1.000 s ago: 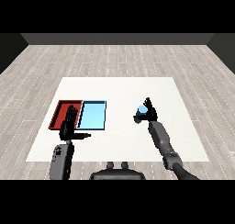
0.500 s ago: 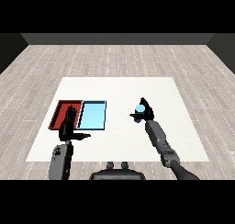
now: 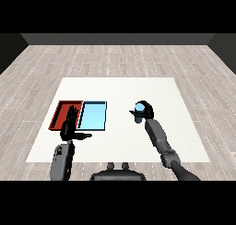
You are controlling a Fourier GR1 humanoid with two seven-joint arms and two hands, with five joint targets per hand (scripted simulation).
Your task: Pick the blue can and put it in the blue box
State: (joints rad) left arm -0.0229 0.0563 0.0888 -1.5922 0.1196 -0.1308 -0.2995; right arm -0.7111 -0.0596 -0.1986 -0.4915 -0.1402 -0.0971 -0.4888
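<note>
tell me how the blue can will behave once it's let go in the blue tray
The blue can looks rigid and round-sided, so laid sideways it would likely roll. The right hand curls round it, suggesting it is fairly light. The blue tray has a low rim that might stop a roll.

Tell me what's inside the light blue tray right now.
Nothing shows inside the light blue tray; its floor looks bare. The blue can is over to its right, held in the right hand. The left hand covers part of the red tray.
</note>
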